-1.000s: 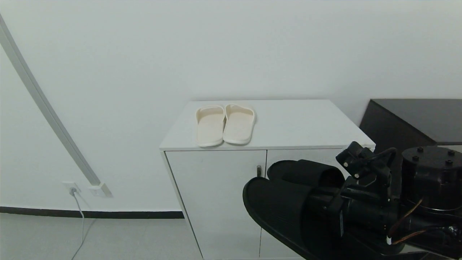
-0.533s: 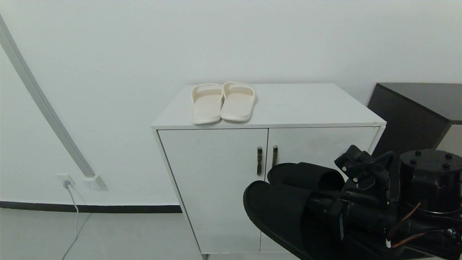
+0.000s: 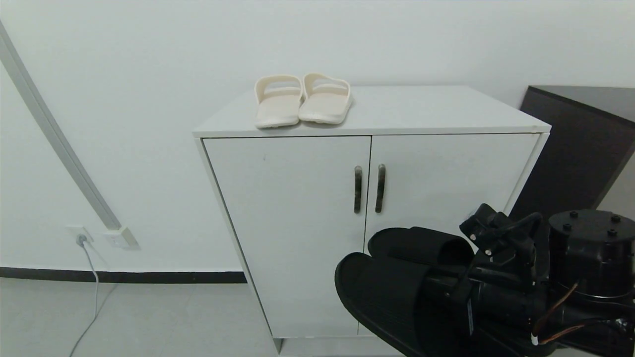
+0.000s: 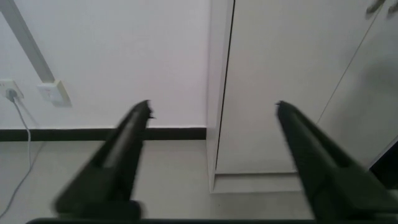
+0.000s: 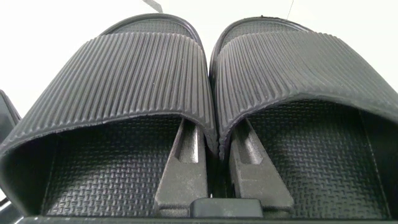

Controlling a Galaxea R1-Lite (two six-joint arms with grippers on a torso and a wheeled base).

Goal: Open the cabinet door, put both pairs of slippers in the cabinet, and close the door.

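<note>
Head view has dipped lower, showing the shut cabinet doors [image 3: 292, 223] to pull next; right pincer [image 5: 216, 127] grips black slippers [image 3: 397, 282], left pincer [image 4: 211, 109] spread, holding nothing.

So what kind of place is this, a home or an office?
Likely a home entryway, or a mock-up of one: a white cabinet with closed doors, cream slippers on top of it, and a wall socket low beside it.

Two cream slippers [image 3: 325, 105], two black slippers [image 3: 392, 292], one cabinet [image 3: 287, 223]
</note>
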